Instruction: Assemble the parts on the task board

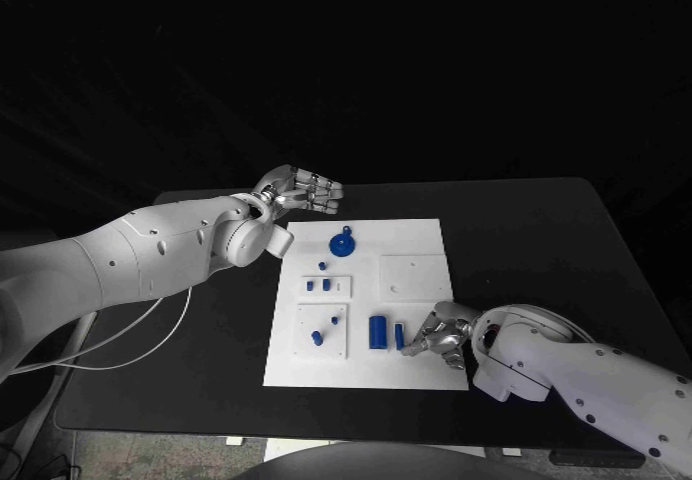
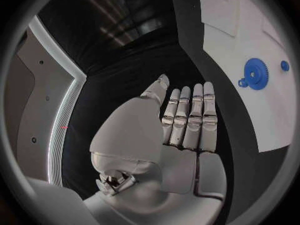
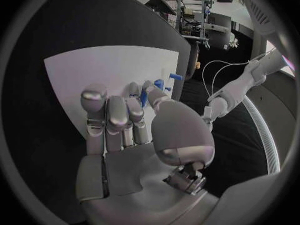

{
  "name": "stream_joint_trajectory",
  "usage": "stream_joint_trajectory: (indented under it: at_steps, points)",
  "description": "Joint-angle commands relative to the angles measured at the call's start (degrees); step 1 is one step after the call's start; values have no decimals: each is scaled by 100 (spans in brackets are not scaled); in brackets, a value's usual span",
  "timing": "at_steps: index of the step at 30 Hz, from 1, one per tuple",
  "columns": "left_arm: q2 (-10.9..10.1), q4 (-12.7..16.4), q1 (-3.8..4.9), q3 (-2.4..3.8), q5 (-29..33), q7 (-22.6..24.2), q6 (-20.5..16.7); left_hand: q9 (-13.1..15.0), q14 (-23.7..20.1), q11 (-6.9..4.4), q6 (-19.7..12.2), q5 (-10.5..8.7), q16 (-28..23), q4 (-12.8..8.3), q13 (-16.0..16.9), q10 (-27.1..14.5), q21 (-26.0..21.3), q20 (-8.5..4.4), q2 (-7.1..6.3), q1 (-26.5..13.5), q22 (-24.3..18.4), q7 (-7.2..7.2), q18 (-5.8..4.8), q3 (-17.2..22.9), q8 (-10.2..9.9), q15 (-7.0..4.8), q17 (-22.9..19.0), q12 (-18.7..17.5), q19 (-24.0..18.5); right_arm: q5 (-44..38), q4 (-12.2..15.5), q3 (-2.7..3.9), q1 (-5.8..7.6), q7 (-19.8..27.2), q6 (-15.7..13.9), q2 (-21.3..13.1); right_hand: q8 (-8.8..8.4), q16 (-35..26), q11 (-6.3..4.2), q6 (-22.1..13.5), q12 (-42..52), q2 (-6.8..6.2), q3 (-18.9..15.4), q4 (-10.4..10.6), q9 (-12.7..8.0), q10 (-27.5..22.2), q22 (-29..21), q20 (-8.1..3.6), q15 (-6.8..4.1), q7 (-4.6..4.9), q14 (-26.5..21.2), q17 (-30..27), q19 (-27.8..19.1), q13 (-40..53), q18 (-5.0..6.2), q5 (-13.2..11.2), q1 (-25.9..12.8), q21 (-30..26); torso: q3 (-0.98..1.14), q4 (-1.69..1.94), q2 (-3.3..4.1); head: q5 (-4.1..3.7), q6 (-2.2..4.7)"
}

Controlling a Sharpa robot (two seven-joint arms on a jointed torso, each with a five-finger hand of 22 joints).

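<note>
Right hand point(image 1: 440, 338) sits over the near right part of the white rectangular task board point(image 1: 411, 300), fingers curled; can't tell if it's gripping anything. Two blue cylindrical parts point(image 1: 379, 332) lie just left of its fingertips. Left hand point(image 1: 303, 190) hovers off the board's far left corner, fingers straight, holding nothing. Blue round gear part point(image 1: 342, 244) lies on the board's far end, near and right of that hand.

Matt white task board point(image 1: 418, 250) on matt black counter point(image 1: 548, 240); blue parts point(image 1: 378, 331) look smooth plastic; left hand point(image 2: 181, 130) glossy silver metal, arm shells smooth white plastic.
</note>
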Motion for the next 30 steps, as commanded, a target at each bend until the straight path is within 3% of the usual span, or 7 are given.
stream_joint_trajectory:
  at_steps: [1,14,18,23,25,26,30]
  points:
    - [11,6,6,2,-26,30,78,-2,-37,-15,-39,13,24,37,1,-37,-5,48,23,-15,-6,-14,-17,-1,-15,9,2,-10,1,-13,-3,-2,-12,-121,30,20,-1,-18,-52,21,8,63,13,-95,-5,10,501,-27,-38,-39,56,126,263,7,-17,20,-86,18,1,-1,2,1,-6]
    - [19,-5,5,2,-33,13,74,-2,-43,-14,-46,12,23,65,1,-41,-6,50,26,-6,-8,-13,-16,-3,-16,11,2,-9,0,-1,-39,-2,-18,-307,-5,50,-1,-12,-55,17,15,162,7,3,0,29,501,-24,-35,-42,67,126,270,11,-22,124,-274,25,2,-3,1,-15,-21]
    - [17,-8,5,2,-34,12,76,-2,-43,-14,-46,12,23,65,1,-41,-6,50,26,-6,-8,-13,-16,-3,-16,11,2,-9,0,7,-54,-2,-19,-424,111,58,0,-16,-59,13,8,164,97,-211,5,21,501,-24,-36,-46,66,123,267,11,-29,573,-145,22,3,1,2,-16,-32]
    - [20,-12,5,1,-35,42,54,-2,-42,-14,-48,6,24,80,1,-40,-5,51,31,-19,-8,-13,-14,-8,-16,11,3,-9,3,-47,-56,-2,-27,-442,163,64,0,-21,-61,50,10,137,189,-593,26,17,500,-26,-36,-45,64,120,263,18,-34,742,-11,17,3,-1,-5,-20,-29]
    - [24,-16,5,1,-37,47,52,-2,-42,-14,-48,6,24,80,1,-40,-5,51,31,-19,-8,-13,-14,-8,-16,11,3,-9,3,-64,-50,-2,-33,-438,170,65,2,-22,-62,58,7,132,189,-633,30,16,499,-26,-35,-45,63,119,262,16,-34,773,0,16,4,-4,-7,-27,-12]
    - [26,-19,5,1,-40,48,53,-2,-42,-14,-48,6,24,80,1,-40,-5,51,31,-19,-8,-13,-14,-8,-16,11,3,-9,3,-69,-47,-2,-36,-431,169,65,1,-19,-63,62,4,175,146,-769,39,19,498,-25,-35,-47,65,118,264,17,-33,810,-63,13,3,-5,-6,-32,-7]
    - [29,-15,5,1,-50,74,65,-3,-44,-15,-51,129,23,93,0,-44,-6,47,82,-11,-8,-13,-13,25,-17,9,2,-12,0,-25,-46,-2,-42,-398,181,59,-1,-25,-58,56,-6,144,123,-782,37,9,497,-25,-34,-41,60,114,262,10,-33,919,-84,8,1,-2,-1,-34,-6]
